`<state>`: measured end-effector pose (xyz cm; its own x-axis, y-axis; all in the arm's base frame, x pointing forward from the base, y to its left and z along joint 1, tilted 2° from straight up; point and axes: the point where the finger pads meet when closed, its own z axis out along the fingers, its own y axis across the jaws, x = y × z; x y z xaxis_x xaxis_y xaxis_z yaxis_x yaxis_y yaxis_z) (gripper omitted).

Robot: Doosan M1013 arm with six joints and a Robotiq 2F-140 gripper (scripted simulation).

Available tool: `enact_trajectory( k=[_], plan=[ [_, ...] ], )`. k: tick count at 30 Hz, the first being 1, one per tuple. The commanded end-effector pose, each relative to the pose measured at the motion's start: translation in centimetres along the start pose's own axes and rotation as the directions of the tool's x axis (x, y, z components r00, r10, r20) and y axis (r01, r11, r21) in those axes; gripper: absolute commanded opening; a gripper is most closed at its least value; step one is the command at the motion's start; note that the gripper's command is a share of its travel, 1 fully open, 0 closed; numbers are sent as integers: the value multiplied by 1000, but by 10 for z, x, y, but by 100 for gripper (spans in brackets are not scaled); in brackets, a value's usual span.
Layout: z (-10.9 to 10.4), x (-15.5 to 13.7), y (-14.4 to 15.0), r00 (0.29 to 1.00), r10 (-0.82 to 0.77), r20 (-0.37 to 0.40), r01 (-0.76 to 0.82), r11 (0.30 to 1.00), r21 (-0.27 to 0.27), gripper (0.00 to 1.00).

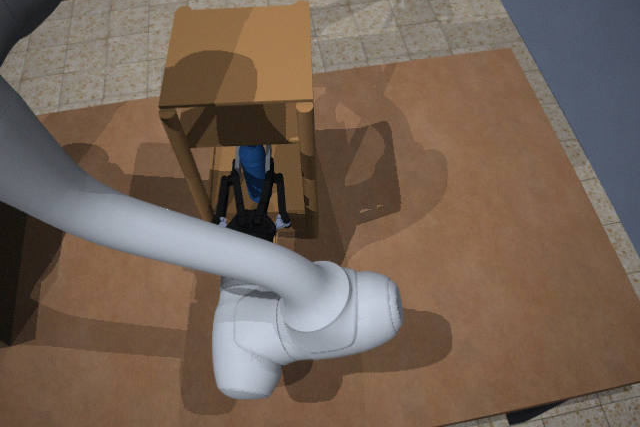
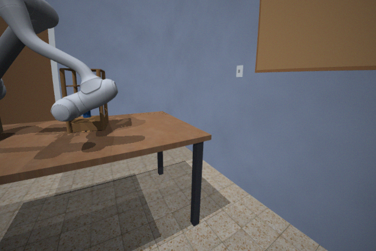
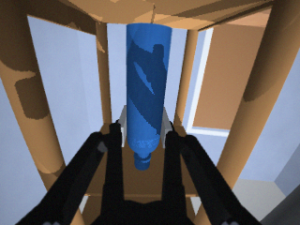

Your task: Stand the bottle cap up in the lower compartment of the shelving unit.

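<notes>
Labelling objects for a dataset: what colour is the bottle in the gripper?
Blue, cap included; the bottle shows best in the wrist view.

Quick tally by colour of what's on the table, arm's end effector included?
Blue: 1, the bottle
Brown: 1, the shelving unit
Black: 1, the end effector, shut on the bottle
Total: 3

A grey robot arm (image 2: pixel 81 99) reaches down across a wooden surface (image 2: pixel 145 139) toward a small open shelving unit (image 2: pixel 101 120) near its far edge. A sliver of blue bottle (image 2: pixel 87 114) shows behind the arm's wrist, against a blue wall.
</notes>
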<state>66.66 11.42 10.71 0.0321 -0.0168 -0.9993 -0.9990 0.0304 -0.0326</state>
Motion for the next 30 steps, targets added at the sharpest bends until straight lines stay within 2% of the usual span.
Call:
enact_trajectory(
  k=[1,30],
  plan=[
    [0,0,0,1000,0,0,0,1000,0,0],
    [0,4,0,1000,0,0,0,1000,0,0]
  ],
)
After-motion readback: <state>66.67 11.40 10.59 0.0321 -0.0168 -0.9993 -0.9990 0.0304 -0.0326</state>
